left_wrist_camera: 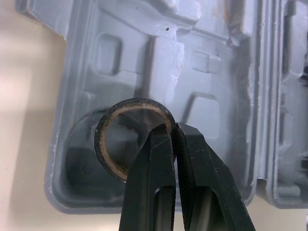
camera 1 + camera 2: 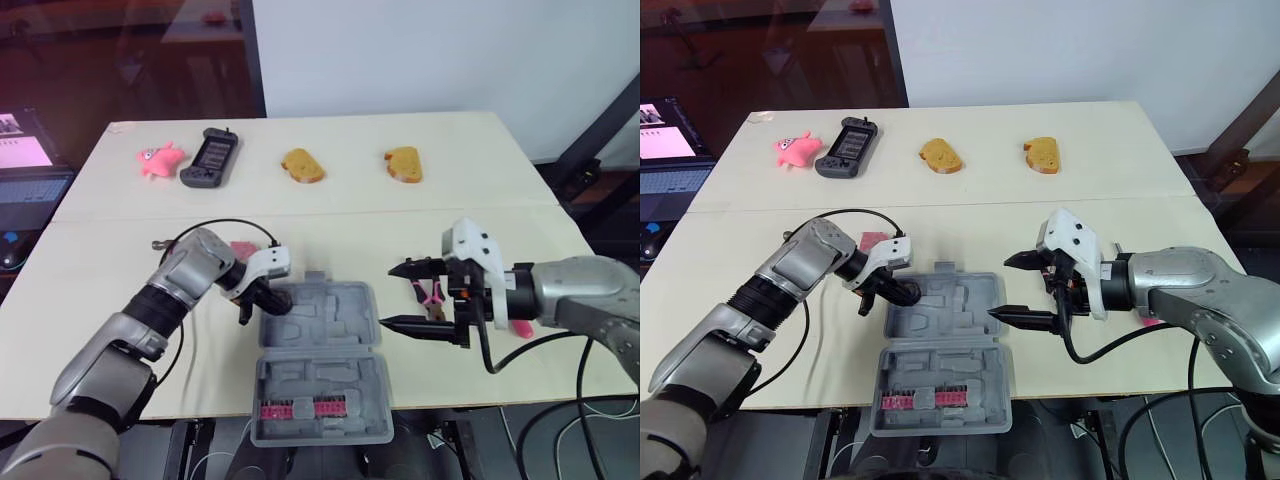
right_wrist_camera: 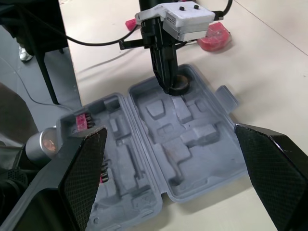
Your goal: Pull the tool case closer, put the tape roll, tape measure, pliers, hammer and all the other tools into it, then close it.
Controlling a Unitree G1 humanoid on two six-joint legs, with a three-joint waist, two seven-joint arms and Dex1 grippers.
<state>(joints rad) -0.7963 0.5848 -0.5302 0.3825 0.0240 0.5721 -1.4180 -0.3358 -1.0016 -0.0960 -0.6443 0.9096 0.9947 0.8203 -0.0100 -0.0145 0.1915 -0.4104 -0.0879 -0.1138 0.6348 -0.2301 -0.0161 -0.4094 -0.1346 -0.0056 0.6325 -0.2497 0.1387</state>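
While the left tool (image 1: pixel 173 132) pinches the wall of the tape roll (image 3: pixel 182 86), one finger inside the ring and one outside, it holds it over the round recess in the far left corner of the open tool case (image 2: pixel 320 340) at the worktop's (image 2: pixel 350 190) near edge. That grip should let the roll settle flat. The right tool (image 2: pixel 388 295) hovers spread wide just off the case's right side, above the pink-handled pliers (image 2: pixel 432 293), likely next.

Has 2 silver-grey arms, the left arm (image 2: pixel 190 265) with a black ribbed band. Wears a white box (image 3: pixel 185 19) on each wrist, 2 dark screws (image 3: pixel 182 8) on the left one. Trails thin black cables (image 2: pixel 218 222). Ends in the left gripper (image 3: pixel 169 86) and right gripper (image 2: pixel 388 296), each with 2 black pointy fingers (image 3: pixel 85 168) with tiny criss-cross bumps.
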